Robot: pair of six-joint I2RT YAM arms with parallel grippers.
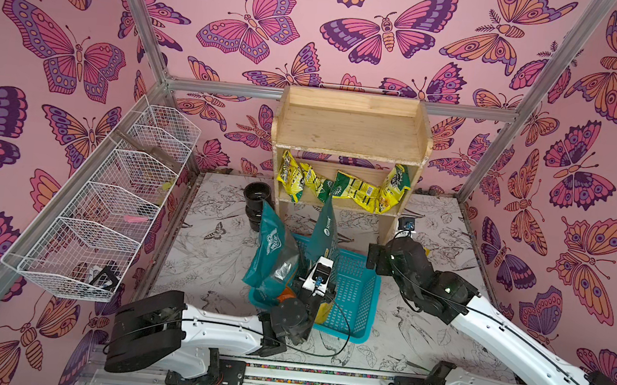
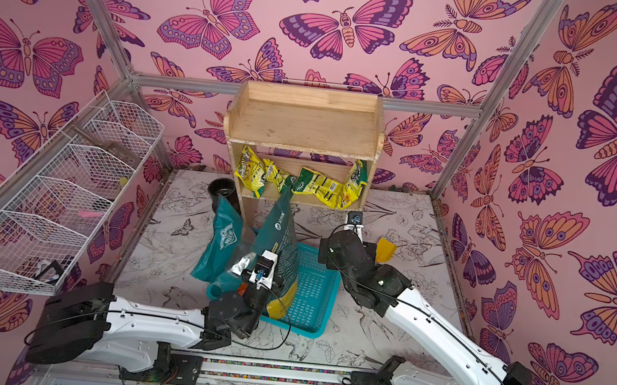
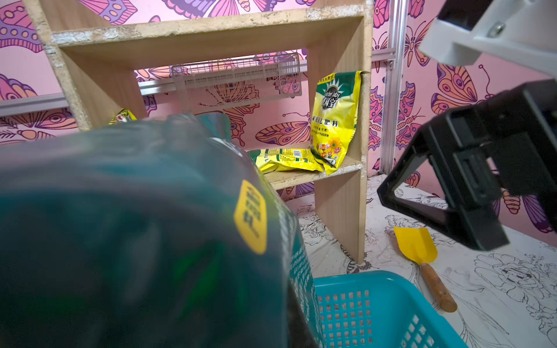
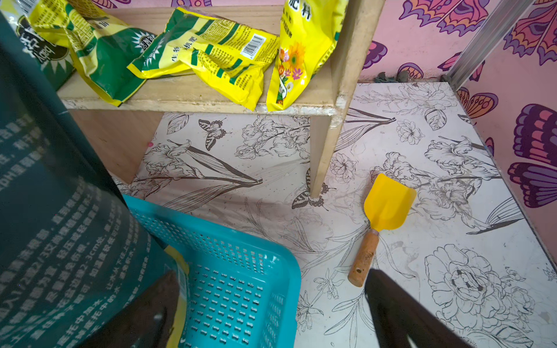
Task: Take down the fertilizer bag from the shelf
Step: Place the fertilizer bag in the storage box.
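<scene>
Top views: shelf (image 1: pixel 352 127) stands at the back of the counter (image 1: pixel 458 356), and the yellow fertilizer bags (image 1: pixel 354 189) lie and lean along its lower tier in both top views. Blue basket (image 1: pixel 355 285) sits in front of the shelf, with two teal bags (image 1: pixel 274 253) standing in or at it, the taller one reaching up to the shelf's lower tier. Left hand (image 1: pixel 318 285) is at that taller bag, in front of the shelf. It is clenched. Right hand (image 1: pixel 374 256) hangs in front of the shelf's right leg, holding nothing. Black pots (image 1: pixel 256 199) sit just beside the shelf's left leg. Left wrist: a blurred teal bag fills the lower left of the frame in front of the shelf (image 3: pixel 337 211), possibly pressed against the left hand, not sure. One of the fertilizer bags (image 3: pixel 334 120) stands upright against the shelf's right plank, another lies flat beside it. Yellow trowel (image 3: pixel 416 244) lies on the counter near the shelf's right leg. Right wrist: right hand (image 4: pixel 271 277) is released, fingers wide apart below the shelf (image 4: pixel 196 96).
</scene>
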